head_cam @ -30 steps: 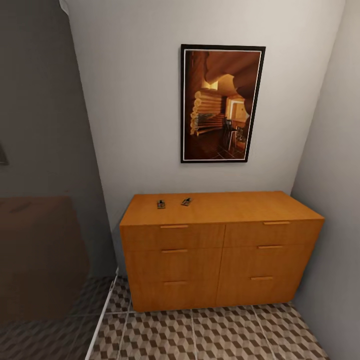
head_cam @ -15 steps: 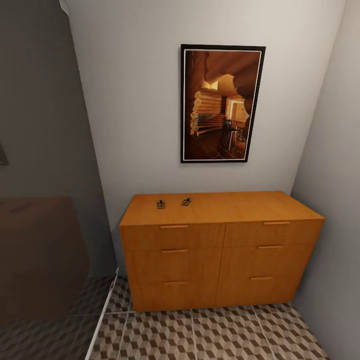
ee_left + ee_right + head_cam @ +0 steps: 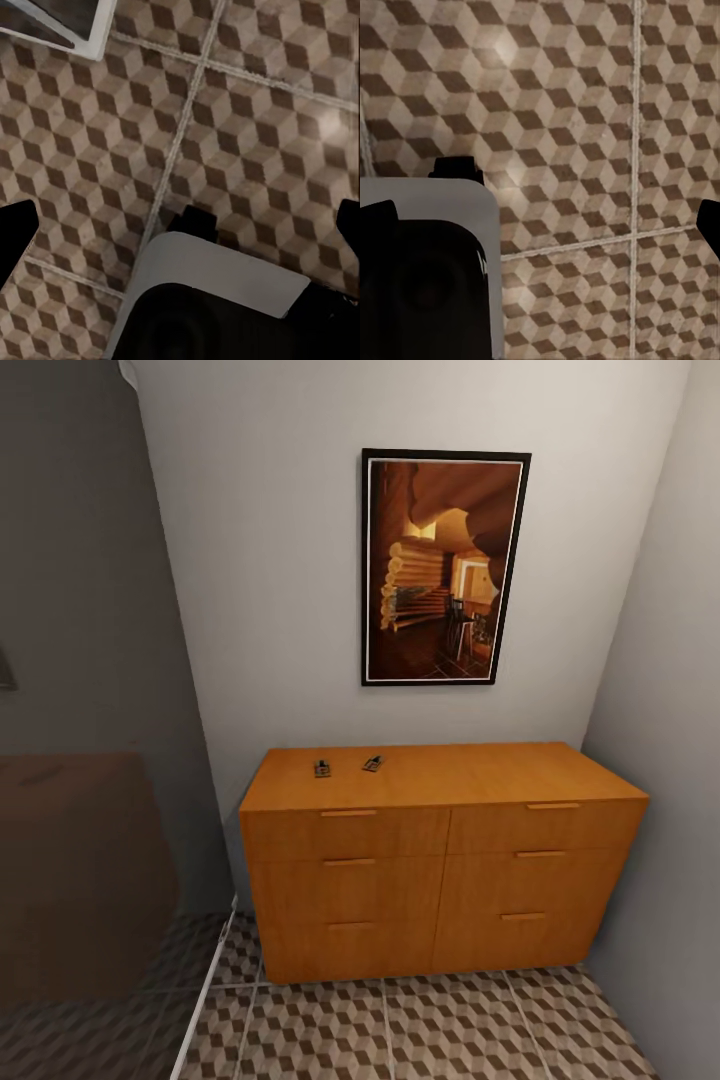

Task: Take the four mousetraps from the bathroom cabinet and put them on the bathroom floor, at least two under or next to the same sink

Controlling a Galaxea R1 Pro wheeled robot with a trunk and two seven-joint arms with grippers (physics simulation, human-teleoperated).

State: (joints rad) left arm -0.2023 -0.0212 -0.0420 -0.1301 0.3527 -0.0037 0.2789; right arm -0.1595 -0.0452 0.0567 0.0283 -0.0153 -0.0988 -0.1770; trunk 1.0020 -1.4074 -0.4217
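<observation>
- Mousetraps come first: we see two small flat dark-brown wooden mousetraps with thin grey metal parts, one (image 3: 322,768) toward the left and the other (image 3: 372,763) just beside it, both lying on the flat top of the wide orange-brown wooden cabinet (image 3: 440,860) with its drawer fronts and horizontal bar handles.
- We cannot find the other two of the four from the head view; all the drawers look closed.
- We judge each trap light and stiff, a thin slab that sits low on the wood. It calls for a pinch across the short edges of the wooden base, well away from the grey wire parts, which may spring or bend.
- We expect a flat piece this thin to slide on the smooth cabinet top before the fingers close on it.
- Our left tool (image 3: 180,225) hangs over the bathroom floor of large square tiles printed with brown, beige and white cubes (image 3: 247,127), its dark fingertips at opposite edges of the left wrist view, spread wide, with nothing between them.
- Our right tool (image 3: 540,217) is likewise spread wide and empty above the same tiles.
- A black-framed picture of a log-built interior (image 3: 443,568) hangs on the white wall above the cabinet.
- We can read no brand, label or writing anywhere.
</observation>
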